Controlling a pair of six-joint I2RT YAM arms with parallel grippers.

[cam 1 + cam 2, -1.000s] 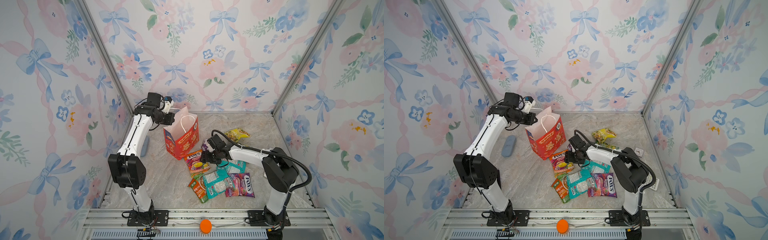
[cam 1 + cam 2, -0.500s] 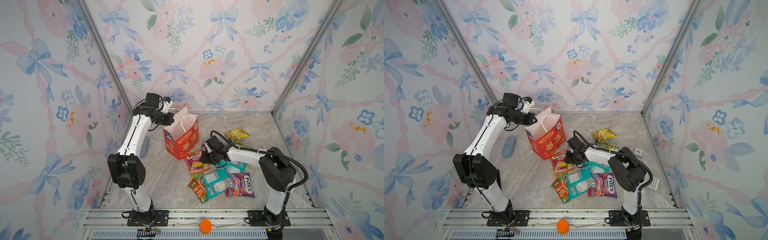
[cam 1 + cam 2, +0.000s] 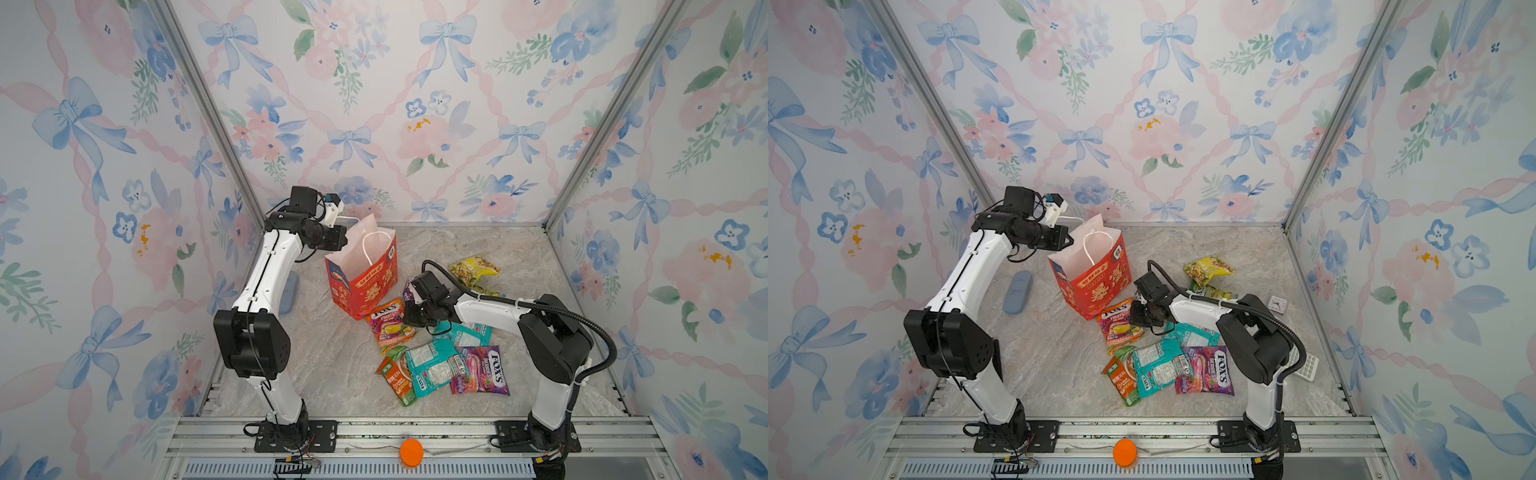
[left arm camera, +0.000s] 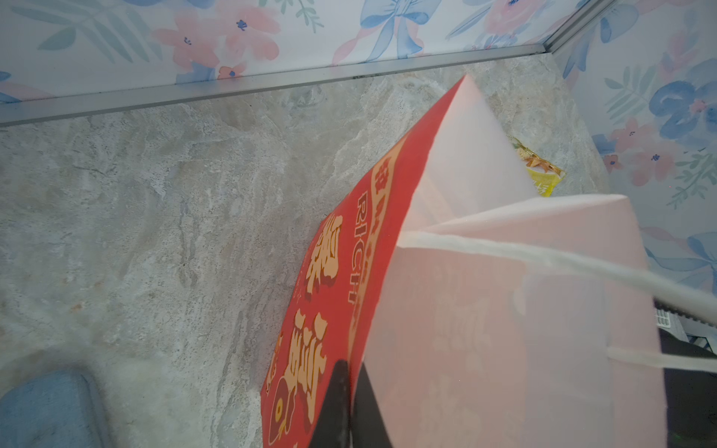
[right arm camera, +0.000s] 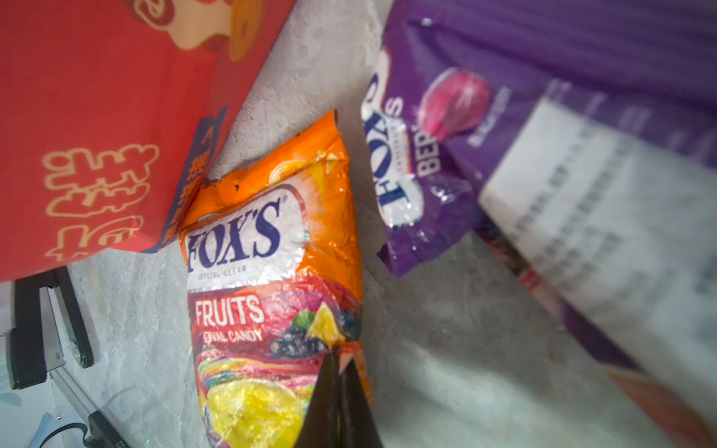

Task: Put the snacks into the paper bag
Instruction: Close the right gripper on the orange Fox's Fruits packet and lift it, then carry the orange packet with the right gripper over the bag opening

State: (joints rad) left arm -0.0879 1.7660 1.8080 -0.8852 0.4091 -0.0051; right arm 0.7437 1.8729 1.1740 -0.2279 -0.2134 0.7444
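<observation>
Orange packet [image 5: 271, 248] abuts paper bag [image 5: 97, 116]; right gripper [image 5: 336, 374] seemingly pinches its edge.

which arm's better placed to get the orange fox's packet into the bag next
Right: its jaws are shut on the edge of the orange packet, beside the paper bag. The left arm is occupied: its jaws pinch the bag's rim.

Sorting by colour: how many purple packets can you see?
2: a purple packet beside the right gripper, a second purple packet nearest the front. More may be hidden.
</observation>
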